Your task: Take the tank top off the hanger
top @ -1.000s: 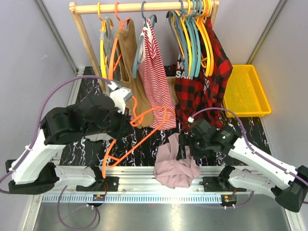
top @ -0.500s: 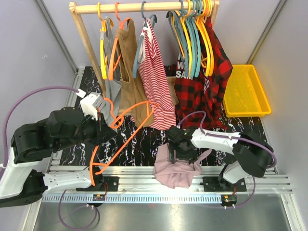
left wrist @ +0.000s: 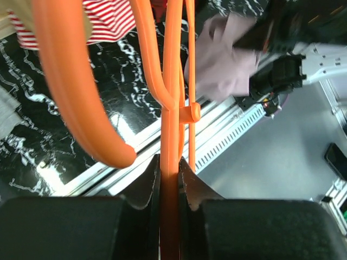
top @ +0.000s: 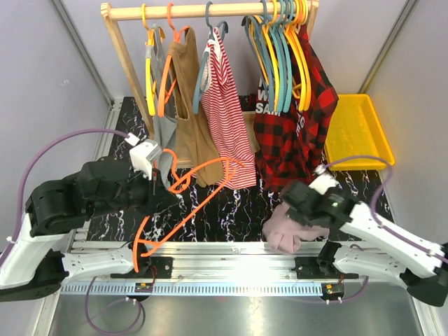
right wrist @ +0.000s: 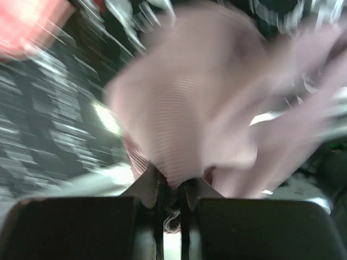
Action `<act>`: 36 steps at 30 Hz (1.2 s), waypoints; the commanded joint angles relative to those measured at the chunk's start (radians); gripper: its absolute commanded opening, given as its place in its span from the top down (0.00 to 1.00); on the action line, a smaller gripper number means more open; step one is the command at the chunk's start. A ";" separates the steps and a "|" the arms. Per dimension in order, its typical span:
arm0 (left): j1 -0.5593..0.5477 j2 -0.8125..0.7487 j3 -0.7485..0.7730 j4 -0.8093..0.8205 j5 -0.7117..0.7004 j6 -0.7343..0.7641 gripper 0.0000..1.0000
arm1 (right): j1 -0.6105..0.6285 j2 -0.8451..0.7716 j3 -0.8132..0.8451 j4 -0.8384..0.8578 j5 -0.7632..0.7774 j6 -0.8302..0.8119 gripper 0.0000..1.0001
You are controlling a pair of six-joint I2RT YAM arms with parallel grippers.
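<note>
**First onlooker:** Is the pink tank top (top: 285, 229) off its hanger yet?

**Second onlooker:** By the look of it, yes. The orange hanger (left wrist: 171, 81) is held bare in front of the left half of the wooden rail (top: 210, 10). The left jaws are pinched tight on its stem, and there's no cloth on it.

**First onlooker:** And the top itself?

**Second onlooker:** Bunched up, forward of the rail's right end, by the near edge of the counter (top: 238, 206). The right jaws are closed on a fold of it. That wrist view is blurred, but the fabric sits squeezed between them. Whether it rests on the counter or is lifted, I can't tell.

**First onlooker:** So what's left?

**Second onlooker:** Little, I'd judge: release the top somewhere sensible and set the empty hanger down. The striped top (top: 227, 119) and plaid shirt (top: 301, 119) hang on the rail.
</note>
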 commanded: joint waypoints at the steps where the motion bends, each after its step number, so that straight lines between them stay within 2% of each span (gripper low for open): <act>1: 0.001 0.051 0.011 0.088 0.109 0.066 1.00 | -0.014 -0.038 0.159 -0.426 0.304 0.199 1.00; 7: 0.001 0.108 0.077 0.068 0.134 0.094 1.00 | -0.256 -0.135 0.248 -0.425 0.358 0.065 1.00; 9: 0.001 0.102 0.080 0.071 0.134 0.093 1.00 | -0.307 -0.152 0.314 -0.423 0.447 0.027 1.00; 11: 0.001 0.102 0.078 0.080 0.146 0.094 1.00 | -0.378 -0.134 0.418 -0.402 0.528 -0.037 1.00; 12: 0.001 0.105 0.077 0.086 0.172 0.094 1.00 | -0.390 -0.109 0.456 -0.385 0.550 -0.120 1.00; 13: 0.001 0.108 0.077 0.098 0.186 0.099 1.00 | -0.398 -0.044 0.495 -0.359 0.562 -0.177 1.00; 15: 0.001 0.124 0.080 0.105 0.212 0.111 1.00 | -0.419 0.024 0.573 -0.192 0.498 -0.412 1.00; 16: 0.001 0.131 0.090 0.099 0.212 0.114 1.00 | -0.439 0.088 0.591 -0.158 0.477 -0.444 1.00; 18: 0.002 0.141 0.101 0.088 0.209 0.119 1.00 | -0.545 0.138 0.624 -0.059 0.452 -0.501 1.00; 19: 0.001 0.138 0.103 0.089 0.210 0.117 1.00 | -0.603 0.167 0.630 -0.007 0.426 -0.580 1.00; 20: 0.002 0.135 0.100 0.094 0.212 0.114 1.00 | -0.664 0.181 0.648 0.048 0.330 -0.620 1.00; 21: 0.002 0.123 0.095 0.100 0.215 0.113 1.00 | -0.800 0.195 0.665 0.148 0.282 -0.656 1.00; 23: 0.001 0.108 0.081 0.111 0.217 0.105 1.00 | -0.893 0.271 0.755 0.230 0.216 -0.714 1.00; 25: 0.001 0.092 0.061 0.126 0.221 0.100 1.00 | -0.991 0.396 0.847 0.261 0.164 -0.774 1.00; 27: 0.001 0.072 0.043 0.143 0.220 0.097 1.00 | -1.031 0.492 0.999 0.291 0.131 -0.823 1.00; 30: 0.002 0.062 0.018 0.154 0.229 0.103 1.00 | -1.088 0.754 1.245 0.270 0.056 -0.851 1.00; 32: 0.001 0.062 0.012 0.161 0.237 0.111 1.00 | -1.113 0.857 1.411 0.232 -0.005 -0.852 1.00; 34: 0.002 0.069 0.012 0.166 0.247 0.120 1.00 | -1.148 0.998 1.583 0.175 -0.083 -0.871 0.34; 35: 0.002 0.078 0.014 0.166 0.256 0.131 1.00 | -1.159 1.041 1.651 0.062 -0.178 -0.874 0.10; 36: 0.002 0.082 0.014 0.168 0.263 0.136 1.00 | -1.166 1.078 1.708 -0.002 -0.206 -0.863 0.01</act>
